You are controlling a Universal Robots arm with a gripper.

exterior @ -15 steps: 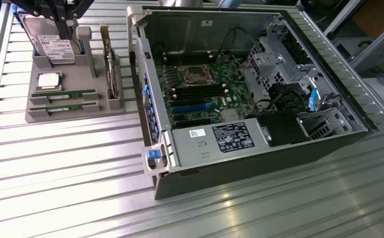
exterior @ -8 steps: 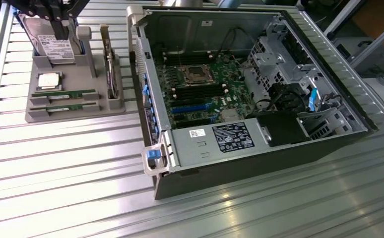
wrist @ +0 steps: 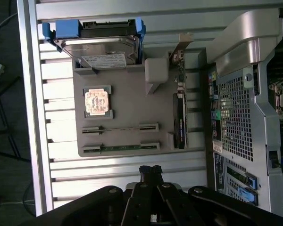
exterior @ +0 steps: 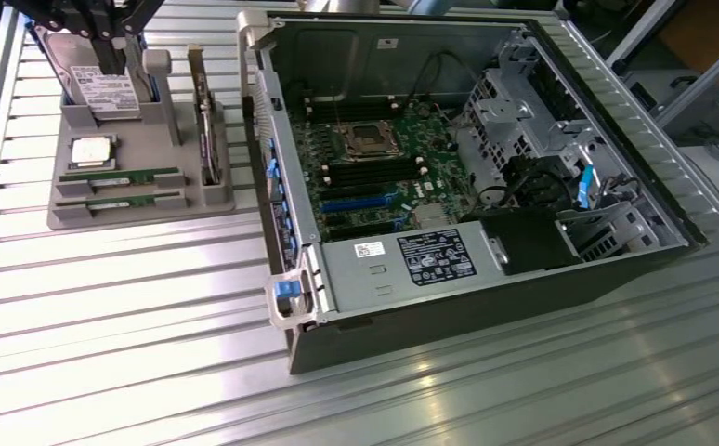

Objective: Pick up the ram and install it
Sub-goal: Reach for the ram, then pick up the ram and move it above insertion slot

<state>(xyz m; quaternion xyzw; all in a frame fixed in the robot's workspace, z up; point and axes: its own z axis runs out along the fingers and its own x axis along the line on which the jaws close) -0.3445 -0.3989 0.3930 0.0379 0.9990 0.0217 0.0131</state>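
Fingers (wrist: 146, 173) are closed together and empty, with the ram (wrist: 120, 147) ahead of them, apart; it seems light, stiff, fragile, best pinched mid-length across its thin faces

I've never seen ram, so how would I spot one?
Find the grey plastic holder tray beside the open black computer case. Of its two long thin green sticks, this ram stick lies next to the square silver processor chip, unlike its twin.

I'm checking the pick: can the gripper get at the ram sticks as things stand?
Likely yes: the ram sticks lie uncovered on the gray tray, nothing above them, though the gripper has its jaws shut.
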